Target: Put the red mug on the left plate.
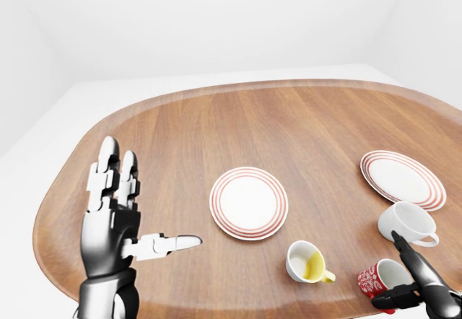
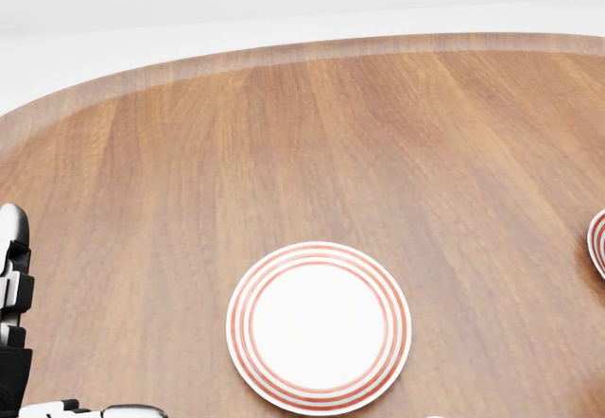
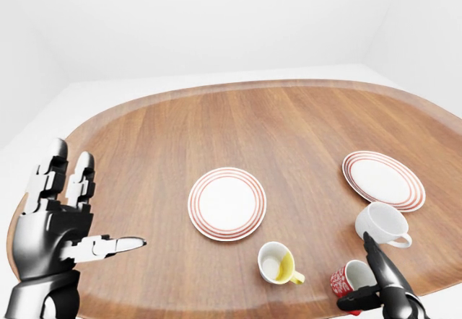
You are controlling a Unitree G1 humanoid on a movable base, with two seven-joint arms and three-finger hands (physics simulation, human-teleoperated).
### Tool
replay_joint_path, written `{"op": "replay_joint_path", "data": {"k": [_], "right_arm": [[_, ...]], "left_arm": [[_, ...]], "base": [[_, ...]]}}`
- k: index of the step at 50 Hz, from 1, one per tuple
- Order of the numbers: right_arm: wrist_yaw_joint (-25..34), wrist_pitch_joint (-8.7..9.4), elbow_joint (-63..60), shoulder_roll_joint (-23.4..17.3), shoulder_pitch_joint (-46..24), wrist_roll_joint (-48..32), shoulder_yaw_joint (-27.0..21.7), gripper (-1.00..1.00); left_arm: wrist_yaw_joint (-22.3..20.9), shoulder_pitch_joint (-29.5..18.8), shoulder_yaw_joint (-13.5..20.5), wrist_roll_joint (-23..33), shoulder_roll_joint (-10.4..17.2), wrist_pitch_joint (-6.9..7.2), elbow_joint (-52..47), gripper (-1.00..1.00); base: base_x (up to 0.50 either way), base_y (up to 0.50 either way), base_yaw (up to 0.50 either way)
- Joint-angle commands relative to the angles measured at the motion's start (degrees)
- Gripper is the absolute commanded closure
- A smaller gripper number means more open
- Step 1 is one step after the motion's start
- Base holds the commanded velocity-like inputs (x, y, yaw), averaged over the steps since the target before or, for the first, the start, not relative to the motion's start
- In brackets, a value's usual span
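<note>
The red mug [image 1: 375, 281] with a white pattern stands upright near the bottom right of the left-eye view. My right hand [image 1: 390, 271] is at it: one dark finger reaches straight past its right side and the thumb lies at its lower edge, fingers spread rather than curled round it. The left plate [image 1: 248, 203], white with red rings, lies at the table's middle, to the upper left of the mug; it also shows in the head view [image 2: 319, 326]. My left hand [image 1: 148, 202] is open and empty, held over the table's left side.
The right plate [image 1: 402, 179] lies at the right. A white mug [image 1: 408, 223] stands just above the red mug. A white mug with a yellow inside [image 1: 307, 261] stands between the red mug and the left plate. The wooden table [image 1: 289, 124] is oval.
</note>
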Motion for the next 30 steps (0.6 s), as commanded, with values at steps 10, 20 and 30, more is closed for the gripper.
{"op": "replay_joint_path", "data": {"k": [10, 20, 30], "right_arm": [[-6.8, 0.0, 12.8, -4.4, -3.8, 6.6, 5.5, -0.52], [-6.8, 0.0, 8.2, -3.6, -1.5, 5.8, 5.2, 1.0], [-6.0, 0.0, 4.5, -2.8, -1.0, 4.3, 3.7, 1.0]], "left_arm": [[-0.3, 0.0, 0.3, -0.1, -0.2, 0.0, 0.0, -1.0], [-0.2, 0.0, 0.3, -0.2, -0.1, 0.0, 0.1, -1.0], [-0.2, 0.1, 0.4, -0.2, -0.1, 0.0, 0.3, -1.0]], "base": [[0.0, 0.0, 0.0], [0.0, 0.0, 0.0], [0.0, 0.0, 0.0]]}}
